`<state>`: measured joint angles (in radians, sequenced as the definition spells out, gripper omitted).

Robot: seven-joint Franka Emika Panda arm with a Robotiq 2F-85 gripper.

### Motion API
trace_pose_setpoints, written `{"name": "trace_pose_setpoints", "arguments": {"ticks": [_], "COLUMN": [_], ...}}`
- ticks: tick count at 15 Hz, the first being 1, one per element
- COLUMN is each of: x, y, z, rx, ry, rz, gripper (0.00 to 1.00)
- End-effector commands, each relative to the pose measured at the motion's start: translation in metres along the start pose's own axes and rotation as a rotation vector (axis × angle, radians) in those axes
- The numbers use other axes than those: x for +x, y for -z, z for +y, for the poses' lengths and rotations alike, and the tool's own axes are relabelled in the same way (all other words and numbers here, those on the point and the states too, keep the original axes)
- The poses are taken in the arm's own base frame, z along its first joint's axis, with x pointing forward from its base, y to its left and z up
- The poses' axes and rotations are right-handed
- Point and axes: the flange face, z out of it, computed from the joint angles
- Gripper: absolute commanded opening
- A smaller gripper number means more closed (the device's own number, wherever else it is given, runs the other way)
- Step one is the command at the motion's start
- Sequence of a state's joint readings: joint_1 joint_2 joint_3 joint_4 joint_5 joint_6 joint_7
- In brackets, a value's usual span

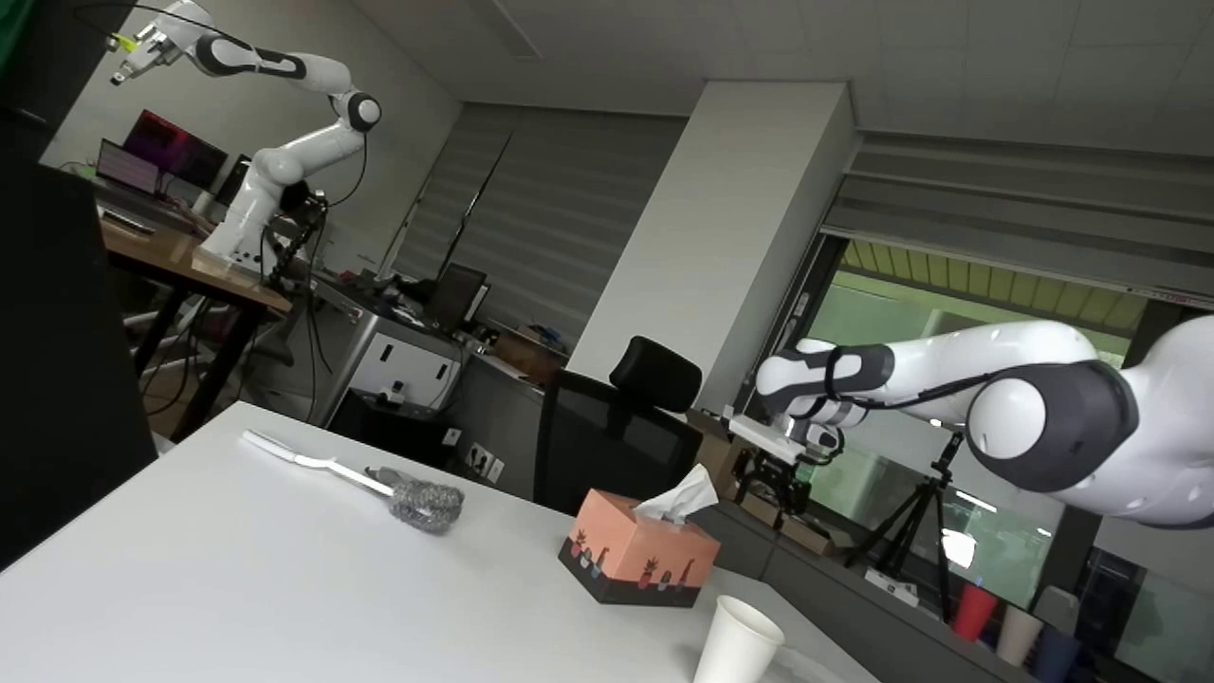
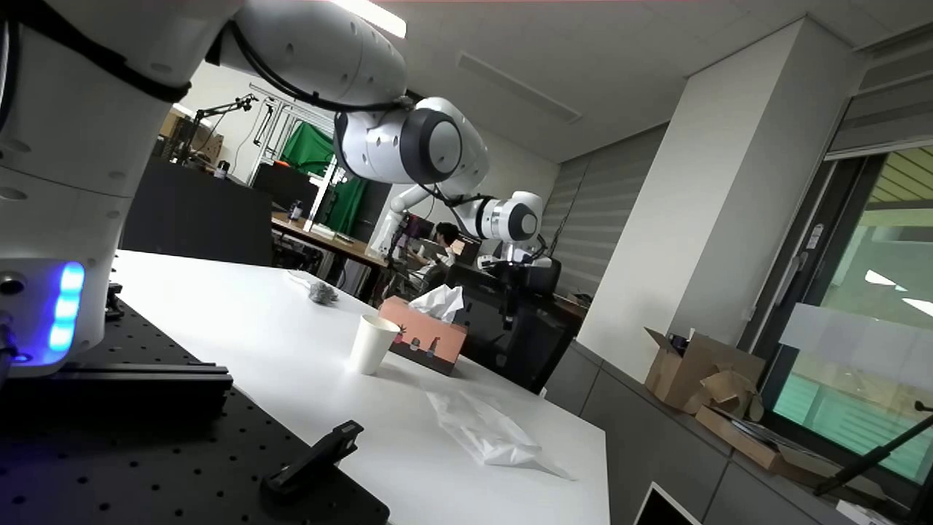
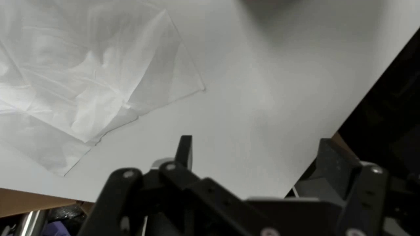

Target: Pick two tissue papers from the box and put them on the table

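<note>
The salmon box (image 1: 634, 545) with a dark base stands upright on the white table (image 1: 285, 569); it also shows in an exterior view (image 2: 423, 334). A white tissue (image 1: 681, 497) sticks up from its top slot, also visible in an exterior view (image 2: 442, 300). Crumpled white tissue paper (image 2: 490, 432) lies spread on the table near its edge and fills the upper left of the wrist view (image 3: 95, 72). I cannot tell how many sheets it is. My gripper (image 3: 256, 140) is open and empty, above the table's edge; in both exterior views (image 1: 776, 484) (image 2: 512, 292) it hangs beside the box, higher up.
A white cup (image 1: 738, 643) stands near the box, also seen in an exterior view (image 2: 373, 344). A white-handled grey brush (image 1: 427, 505) lies farther along the table. A black office chair (image 1: 616, 446) stands behind the table edge. A black clamp (image 2: 313, 459) sits on the robot's base plate.
</note>
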<state>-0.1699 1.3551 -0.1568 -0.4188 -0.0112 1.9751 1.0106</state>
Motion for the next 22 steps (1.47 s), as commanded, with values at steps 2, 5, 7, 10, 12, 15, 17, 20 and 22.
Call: {"name": "trace_pose_setpoints", "arguments": {"ticks": [2, 5, 7, 10, 12, 15, 17, 20, 22], "x": [-0.044, -0.069, -0.083, -0.096, -0.101, -0.104, -0.106, -0.106, -0.111], "y": [0.049, 0.067, 0.075, 0.077, 0.074, 0.066, 0.059, 0.051, 0.044], "z": [-0.029, -0.038, -0.039, -0.038, -0.036, -0.033, -0.031, -0.034, -0.040], "rx": [0.017, -0.009, -0.044, -0.084, -0.109, -0.130, -0.143, -0.114, -0.087], "ry": [0.089, 0.125, 0.145, 0.166, 0.176, 0.186, 0.193, 0.197, 0.199], "rz": [-0.148, -0.212, -0.260, -0.307, -0.325, -0.340, -0.350, -0.330, -0.319], "gripper": [1.00, 1.00, 1.00, 1.00, 1.00, 1.00, 1.00, 1.00, 1.00]}}
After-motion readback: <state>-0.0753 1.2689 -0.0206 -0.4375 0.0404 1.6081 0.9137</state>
